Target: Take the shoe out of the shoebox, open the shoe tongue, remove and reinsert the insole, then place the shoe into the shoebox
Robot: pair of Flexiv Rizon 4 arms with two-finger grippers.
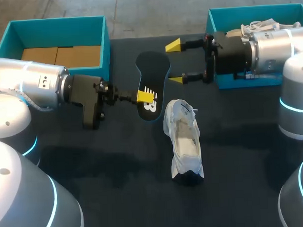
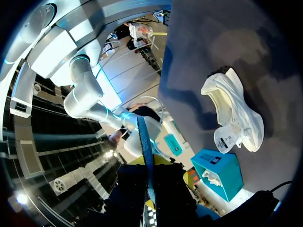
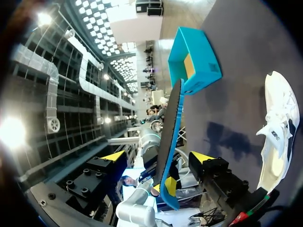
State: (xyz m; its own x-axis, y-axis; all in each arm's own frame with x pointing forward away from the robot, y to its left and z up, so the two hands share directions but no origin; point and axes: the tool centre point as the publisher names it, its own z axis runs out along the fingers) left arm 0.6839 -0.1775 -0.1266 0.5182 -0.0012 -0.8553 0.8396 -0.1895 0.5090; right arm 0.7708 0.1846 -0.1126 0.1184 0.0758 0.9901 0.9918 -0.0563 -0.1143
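My left gripper (image 1: 145, 96) is pinched shut on the near end of the insole (image 1: 153, 73) and holds it flat. The insole points away from me. Its far end sits between the fingers of my right gripper (image 1: 175, 62), which is wide open and not touching it. The shoe (image 1: 184, 139) lies on the table (image 1: 234, 165), just beside the insole's near end and closer to me. It runs nearly the same way as the insole. I think my left arm must bring the insole down and toward me, into the shoe
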